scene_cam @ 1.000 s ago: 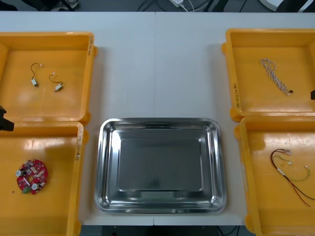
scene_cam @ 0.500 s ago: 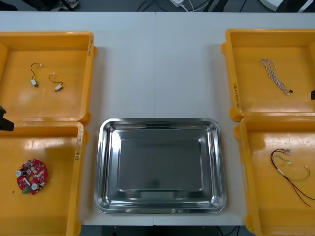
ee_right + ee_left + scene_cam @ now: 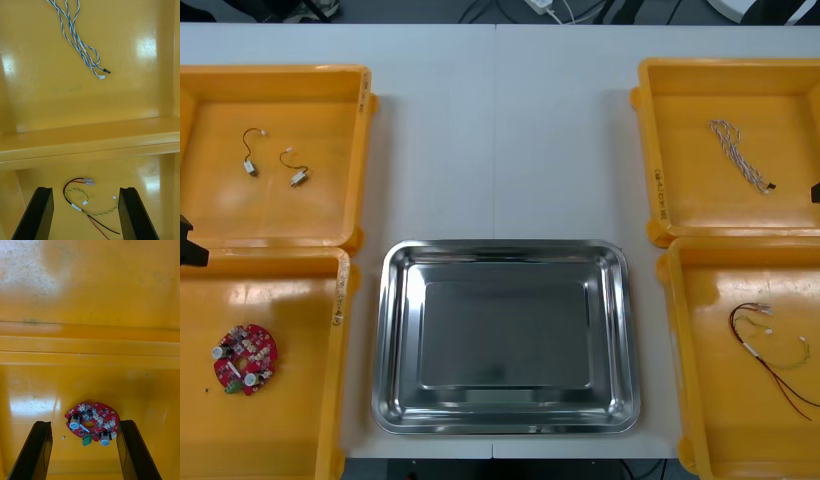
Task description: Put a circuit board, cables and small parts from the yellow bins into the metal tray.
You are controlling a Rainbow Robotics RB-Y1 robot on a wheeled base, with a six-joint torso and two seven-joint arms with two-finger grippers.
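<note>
The metal tray [image 3: 402,340] lies bare between the yellow bins. A round red circuit board [image 3: 245,358] rests in the near left bin [image 3: 290,440]; in the left wrist view the board [image 3: 92,423] lies between and just beyond my open left gripper [image 3: 84,452]. Two small metal parts [image 3: 275,164] with short wires sit in the far left bin. A twisted blue and white cable [image 3: 738,154] [image 3: 78,43] lies in the far right bin. A red and yellow cable [image 3: 770,350] [image 3: 88,202] lies in the near right bin, under my open right gripper [image 3: 85,213].
A sliver of the left arm [image 3: 190,245] shows at the left edge over the wall between the left bins, and a sliver of the right arm [image 3: 815,192] at the right edge. Bin walls [image 3: 90,140] stand between the near and far compartments.
</note>
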